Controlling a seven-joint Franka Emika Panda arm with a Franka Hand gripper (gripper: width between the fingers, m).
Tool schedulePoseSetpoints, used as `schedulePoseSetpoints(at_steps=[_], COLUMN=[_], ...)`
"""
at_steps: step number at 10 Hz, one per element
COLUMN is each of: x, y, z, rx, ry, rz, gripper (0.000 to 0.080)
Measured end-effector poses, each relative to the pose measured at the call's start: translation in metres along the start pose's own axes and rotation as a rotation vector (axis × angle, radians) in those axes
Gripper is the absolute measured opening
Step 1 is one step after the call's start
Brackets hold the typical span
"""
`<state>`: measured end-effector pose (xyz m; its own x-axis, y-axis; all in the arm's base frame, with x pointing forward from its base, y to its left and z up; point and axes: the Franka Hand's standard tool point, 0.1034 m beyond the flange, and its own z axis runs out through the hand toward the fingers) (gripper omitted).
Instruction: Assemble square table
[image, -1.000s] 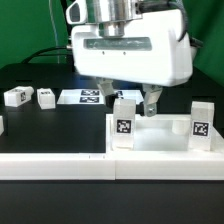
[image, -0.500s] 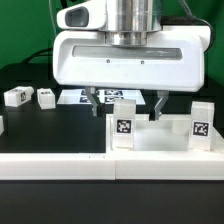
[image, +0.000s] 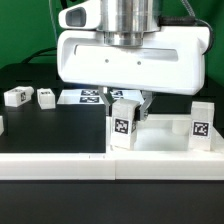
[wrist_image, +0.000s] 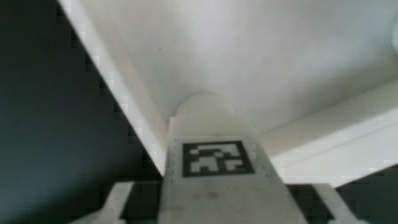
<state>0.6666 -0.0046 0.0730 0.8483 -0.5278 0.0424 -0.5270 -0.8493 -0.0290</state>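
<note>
Near the counter's front edge, your end effector (image: 125, 103) is flanking a likely light, stiff, slick leg (image: 124, 128) by its flat sides, though whether it is clamping you cannot tell.

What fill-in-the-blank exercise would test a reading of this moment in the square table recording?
1. The pincer hangs over the upright leg on the exterior view's ___ side of the tabletop.
2. That leg and the other upright leg each show a black-and-white ___ toward the exterior camera.
3. The loose legs beside the marker board lie on a table whose colour is ___.

Missing words: left; tag; black.
</note>
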Motion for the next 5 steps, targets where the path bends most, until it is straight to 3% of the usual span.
schedulePoseSetpoints(at_steps=[2, 5], x=[0.0006, 0.0004], y=[0.0008, -0.0012], z=[0.0006, -0.0019], rx=[0.001, 0.015], ry=[0.005, -0.024], rz=[0.184, 0.704], gripper=[0.0287, 0.0287])
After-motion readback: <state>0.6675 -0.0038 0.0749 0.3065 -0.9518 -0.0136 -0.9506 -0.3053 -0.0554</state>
